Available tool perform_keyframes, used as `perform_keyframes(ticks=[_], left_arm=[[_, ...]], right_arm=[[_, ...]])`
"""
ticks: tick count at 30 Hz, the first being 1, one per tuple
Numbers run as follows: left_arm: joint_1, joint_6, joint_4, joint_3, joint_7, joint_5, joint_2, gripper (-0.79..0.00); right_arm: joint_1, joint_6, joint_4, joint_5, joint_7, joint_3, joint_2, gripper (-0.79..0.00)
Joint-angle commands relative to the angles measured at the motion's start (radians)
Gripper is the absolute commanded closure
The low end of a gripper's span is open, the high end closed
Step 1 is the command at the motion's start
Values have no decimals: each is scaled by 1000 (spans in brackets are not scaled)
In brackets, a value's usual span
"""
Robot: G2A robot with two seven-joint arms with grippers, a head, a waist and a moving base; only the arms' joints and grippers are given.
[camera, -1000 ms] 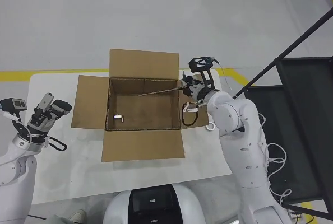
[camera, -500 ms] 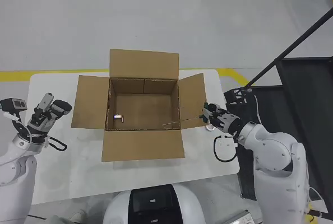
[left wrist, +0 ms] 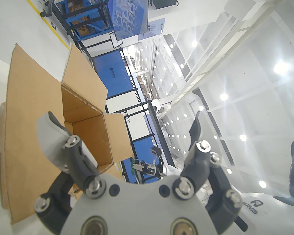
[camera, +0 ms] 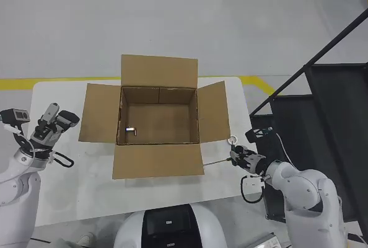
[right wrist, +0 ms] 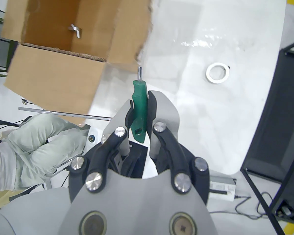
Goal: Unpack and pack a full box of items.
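An open cardboard box [camera: 159,118] stands mid-table with all flaps spread. A small metal bracket [camera: 131,130] lies on its floor, also visible in the right wrist view [right wrist: 75,29]. My right gripper [camera: 240,155] is off the box's front right corner, above the table, shut on the green handle of a T-handle hex key [right wrist: 139,108]. The key's long steel shaft [camera: 215,162] points toward the front flap. My left gripper [camera: 59,116] stands open at the table's left edge, its fingers [left wrist: 51,133] holding nothing and aimed upward past the box [left wrist: 88,128].
A white ring [camera: 232,140] lies on the table beside the right flap, and it also shows in the right wrist view [right wrist: 217,73]. A black metal rack [camera: 332,124] stands right of the table. The table [camera: 78,186] is bare at the front left.
My right arm has drawn back from the box's right flap to the front right of the table, carrying the hex key out with it. The left arm has not moved.
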Motion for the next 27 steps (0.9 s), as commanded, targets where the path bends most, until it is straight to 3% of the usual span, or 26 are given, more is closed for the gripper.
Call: perform_keyframes(ticks=[1, 12, 17, 27], left_arm=[[0, 0, 0, 0, 0, 0, 0, -785], [0, 0, 0, 0, 0, 0, 0, -785], [0, 0, 0, 0, 0, 0, 0, -785], [0, 0, 0, 0, 0, 0, 0, -785]], right_arm=[[4, 32, 19, -49, 0, -7, 3, 0], [39, 196, 118, -132, -111, 18, 12, 0], [51, 269, 153, -218, -108, 16, 17, 0], [164, 325, 352, -317, -122, -95, 20, 0]])
